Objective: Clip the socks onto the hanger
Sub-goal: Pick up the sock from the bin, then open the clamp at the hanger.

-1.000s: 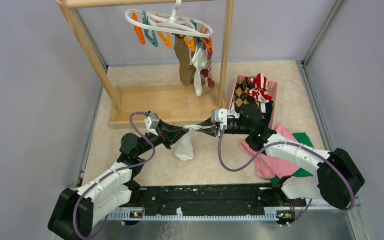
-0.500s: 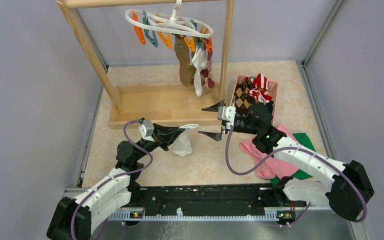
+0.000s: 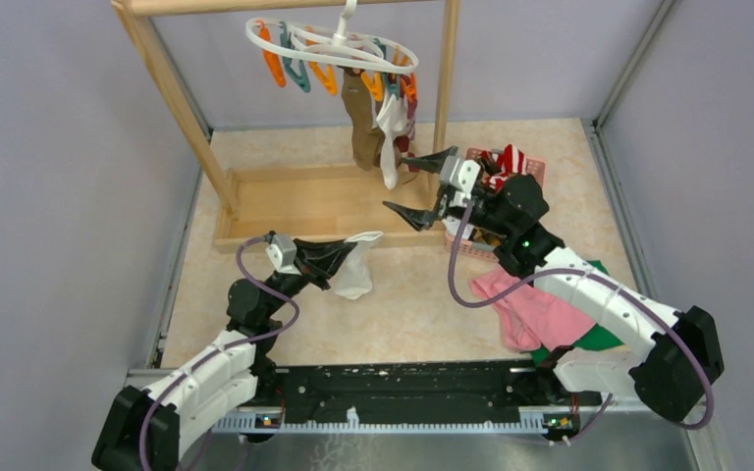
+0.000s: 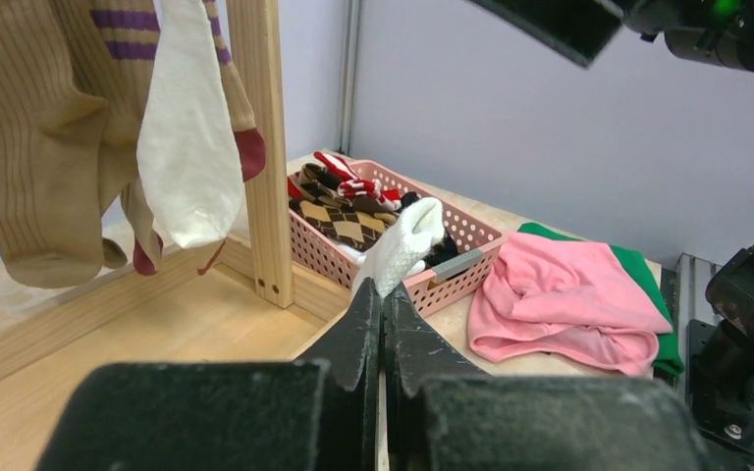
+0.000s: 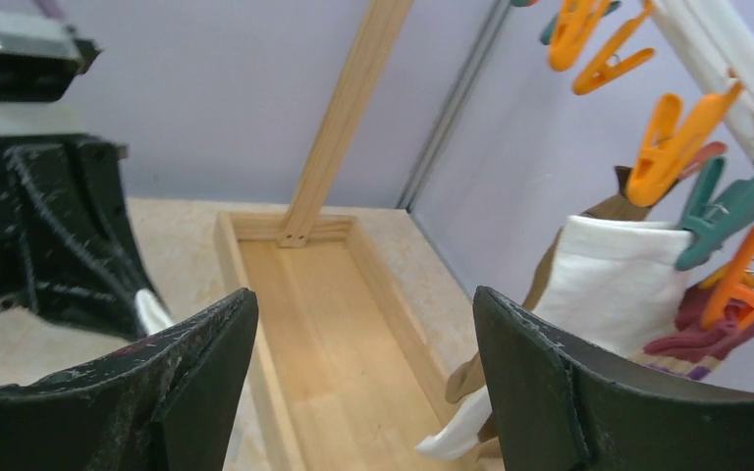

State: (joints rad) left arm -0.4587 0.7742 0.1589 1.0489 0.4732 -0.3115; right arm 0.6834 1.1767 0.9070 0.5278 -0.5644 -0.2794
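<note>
The white sock (image 3: 358,276) hangs down from the left gripper (image 3: 347,256), whose tips pinch its top edge, just in front of the wooden rack (image 3: 183,102). The right gripper (image 3: 419,186) is spread wide, apart from it, near the socks (image 3: 364,132) on the hanger (image 3: 326,45).

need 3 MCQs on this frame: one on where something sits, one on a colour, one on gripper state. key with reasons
1. Where does the pink basket sit relative to the wooden rack?
A) on its base board
B) on the table, beside its right post
C) left of it

2. The sock in the left gripper is:
A) white
B) argyle
C) olive-brown

3. The right gripper is:
A) shut on a clip
B) shut on a sock
C) open, holding nothing

Key:
1 B, the top view shows it on the table just right of the post.
2 A, white fabric sticks out of the shut fingers.
3 C, its wrist view shows a wide gap with nothing in it.
</note>
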